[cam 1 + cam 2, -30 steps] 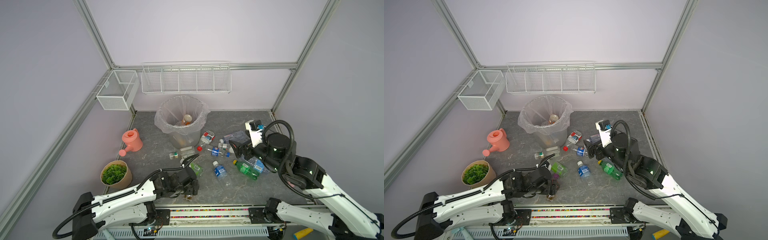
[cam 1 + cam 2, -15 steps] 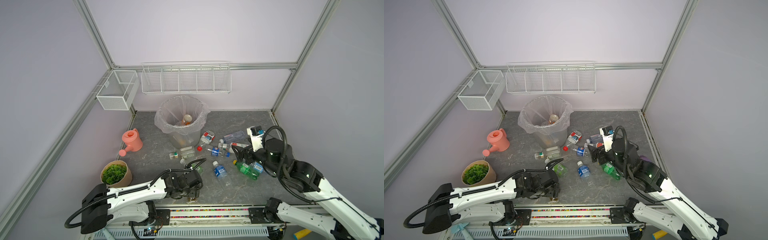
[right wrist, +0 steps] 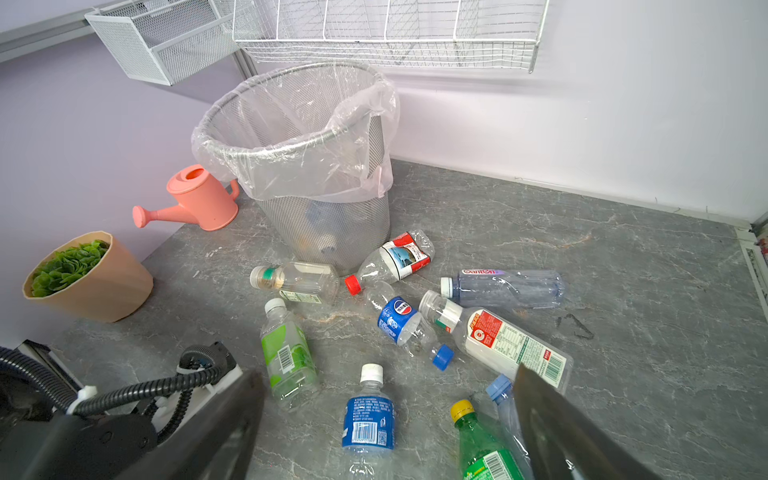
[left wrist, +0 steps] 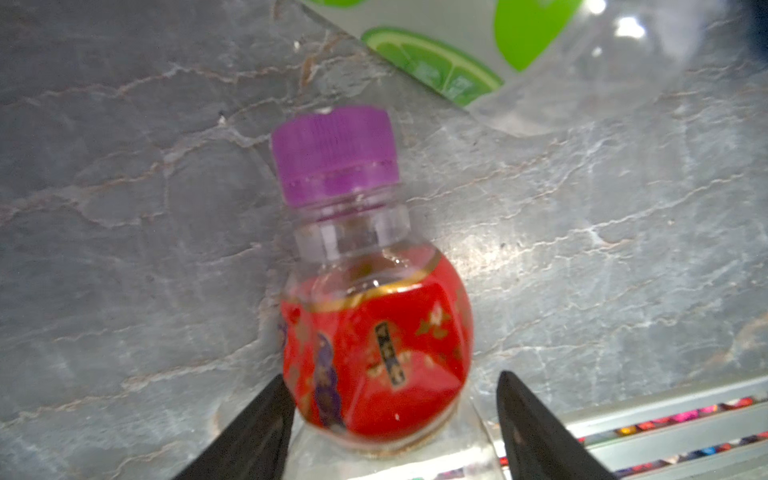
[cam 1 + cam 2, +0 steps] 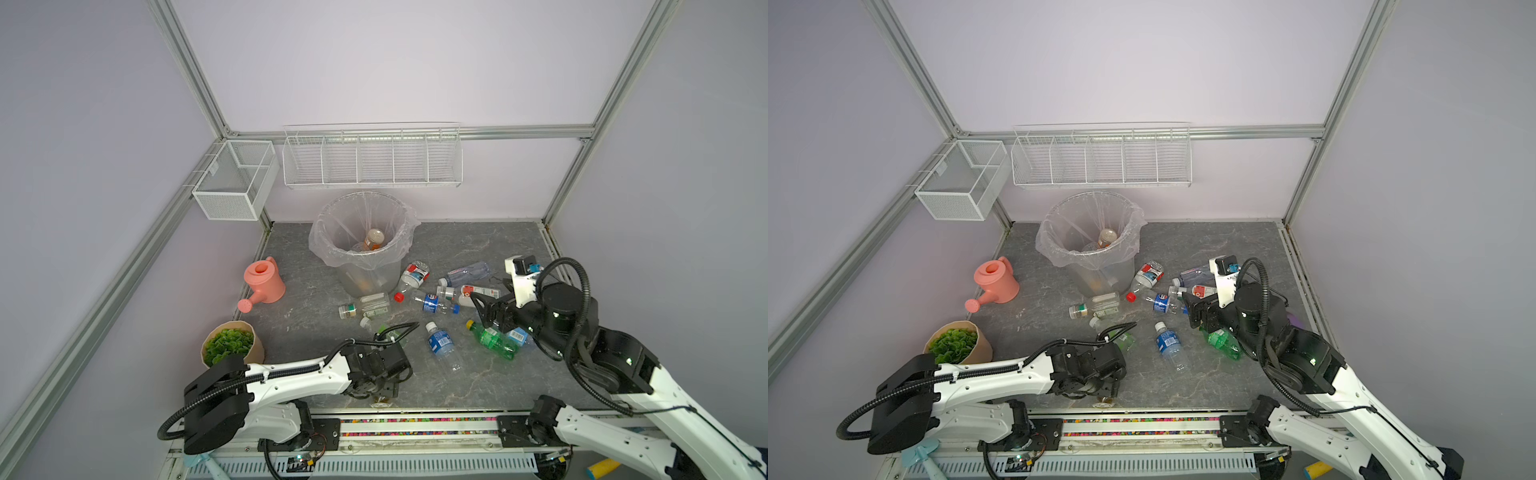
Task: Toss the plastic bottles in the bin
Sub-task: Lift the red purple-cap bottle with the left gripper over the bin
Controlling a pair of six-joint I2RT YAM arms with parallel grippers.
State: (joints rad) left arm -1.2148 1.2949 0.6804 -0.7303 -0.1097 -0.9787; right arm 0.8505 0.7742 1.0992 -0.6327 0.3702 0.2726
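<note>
While the left jaws stand parted low over the front of the table (image 5: 478, 241), a small red-labelled bottle (image 4: 374, 353) with a purple cap lies between them in the left wrist view. One jaw tip is at the label's side, contact uncertain. The other stands clear with a visible gap, so there is no grip. The cap points away from the wrist toward a clear green-labelled bottle (image 4: 540, 50) lying just beyond it. The table's front edge and a coloured strip (image 4: 665, 411) run just beside the bottle's base, so room is tight there. The right jaws are spread wide and empty, hovering over the near end of the scattered bottles, with a green bottle (image 3: 482, 449) and a blue-labelled bottle (image 3: 368, 419) below them. The bin (image 5: 324, 245) stands upright at the back of the table, well apart from the left jaws, with an orange-labelled bottle (image 5: 372, 240) inside. Bare table lies to the right of the pile. A pink watering can (image 5: 266, 282) and a plant pot (image 5: 232, 345) stand left of the bin.
</note>
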